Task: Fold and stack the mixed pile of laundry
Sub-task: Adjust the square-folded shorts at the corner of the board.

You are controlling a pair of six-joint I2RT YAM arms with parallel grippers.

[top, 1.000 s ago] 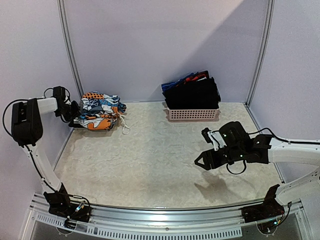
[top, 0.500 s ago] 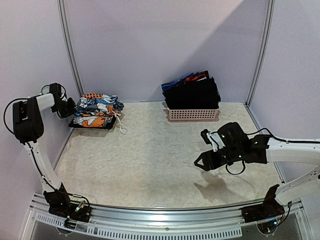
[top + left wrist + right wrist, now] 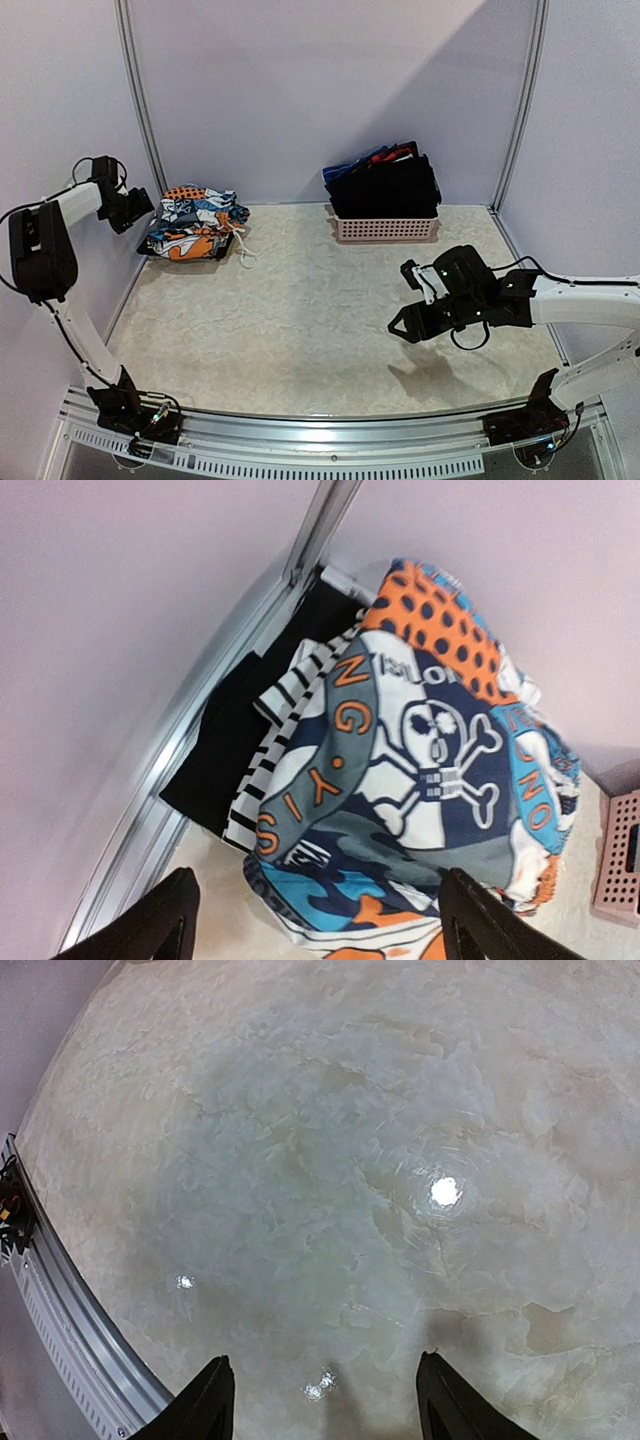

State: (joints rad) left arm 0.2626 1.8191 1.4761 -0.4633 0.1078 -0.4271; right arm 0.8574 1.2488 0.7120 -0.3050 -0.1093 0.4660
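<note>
The sorted part of the mixed laundry pile is a small stack (image 3: 193, 226) at the table's back left. A graphic-print garment (image 3: 430, 770) with a skull lies on top, over a white black-striped one (image 3: 272, 750) and a black one (image 3: 232, 745). My left gripper (image 3: 140, 208) is open just left of the stack, a little above it, and holds nothing; in the left wrist view its fingers (image 3: 315, 930) straddle the stack's near edge without touching it. My right gripper (image 3: 400, 297) hangs open over bare table (image 3: 325, 1400).
A pink latticed basket (image 3: 385, 229) stands at the back centre-right against the wall, filled with black garments (image 3: 385, 186) and bits of blue and red (image 3: 372, 157). A metal frame post (image 3: 320, 530) and side rail run close behind the stack.
My left gripper has opened, let go of the graphic-print garment on the stack, and drawn back up and to the left. The right arm has barely moved.
</note>
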